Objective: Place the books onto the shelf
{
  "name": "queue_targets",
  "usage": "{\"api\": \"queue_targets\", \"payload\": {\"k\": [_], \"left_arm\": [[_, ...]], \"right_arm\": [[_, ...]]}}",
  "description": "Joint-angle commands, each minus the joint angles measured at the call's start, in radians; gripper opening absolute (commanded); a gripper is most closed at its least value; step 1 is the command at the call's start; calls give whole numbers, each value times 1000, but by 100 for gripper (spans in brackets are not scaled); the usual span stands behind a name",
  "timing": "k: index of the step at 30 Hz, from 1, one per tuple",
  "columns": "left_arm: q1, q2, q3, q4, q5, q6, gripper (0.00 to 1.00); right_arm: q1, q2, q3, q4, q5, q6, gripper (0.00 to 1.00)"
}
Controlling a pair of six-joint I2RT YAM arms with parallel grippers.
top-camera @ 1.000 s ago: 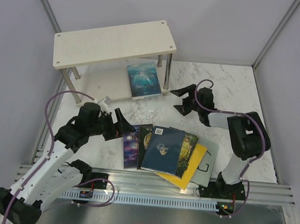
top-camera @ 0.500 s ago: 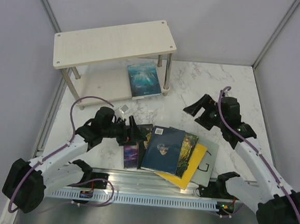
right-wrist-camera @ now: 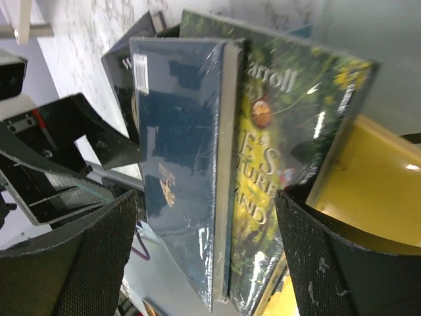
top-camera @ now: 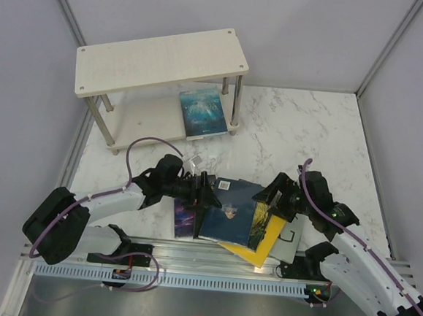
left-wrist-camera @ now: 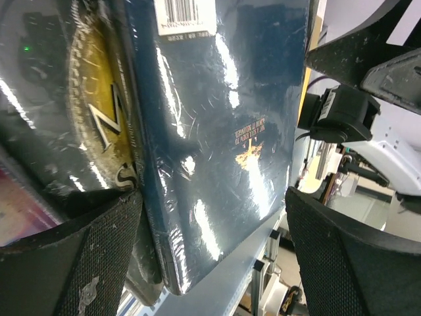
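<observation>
A: How are the arms posed?

B: The left arm (top-camera: 105, 201) lies low and stretched rightward, its forearm near level with the table (top-camera: 309, 129). The left gripper (top-camera: 207, 193) is at the left side of the fanned pile, jaws spread wide. From its wrist, the pads (left-wrist-camera: 79, 263) stand either side of the navy book (top-camera: 229, 212), not pressed on it.

A: And the right?

B: The right arm (top-camera: 358, 246) bends in from the right. The right gripper (top-camera: 270, 201) is over the pile's right side, jaws also apart, nothing held. Its wrist view looks along the navy book and the green forest book (right-wrist-camera: 283, 151).

A: Which way do the books run?

B: Flat near the front edge, long axes roughly front to back, overlapping: purple book (top-camera: 183, 216), dark book with gold lettering (left-wrist-camera: 99, 118), navy on top, green, yellow book (top-camera: 269, 239), grey book with the G (top-camera: 291, 236). A teal book (top-camera: 202, 113) lies flat on the lower board of the shelf (top-camera: 161, 59), also front to back.

A: Anything unclear?

B: The left gripper covers most of the gold-lettered cover from above. Wrapping glare blurs titles, and the teal book's far end is under the top board.
</observation>
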Motion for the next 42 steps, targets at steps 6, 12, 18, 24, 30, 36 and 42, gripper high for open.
{"api": "queue_targets", "payload": {"k": [6, 12, 18, 24, 30, 36, 42], "left_arm": [[-33, 24, -50, 68, -27, -32, 91], [-33, 30, -115, 186, 21, -95, 92], [-30, 91, -267, 603, 85, -295, 89], [-24, 125, -342, 796, 85, -388, 88], [-12, 118, -354, 884, 87, -435, 87], [34, 66, -379, 1000, 96, -535, 86], [83, -109, -341, 693, 110, -428, 85]], "right_arm": [[200, 135, -17, 84, 106, 97, 86], [240, 224, -75, 150, 103, 110, 82], [240, 290, -132, 242, 74, 104, 71], [242, 289, -160, 271, 66, 110, 34], [243, 226, -195, 404, 3, 143, 3], [243, 145, -221, 609, -32, 219, 0], [242, 116, -190, 728, -40, 260, 0]]}}
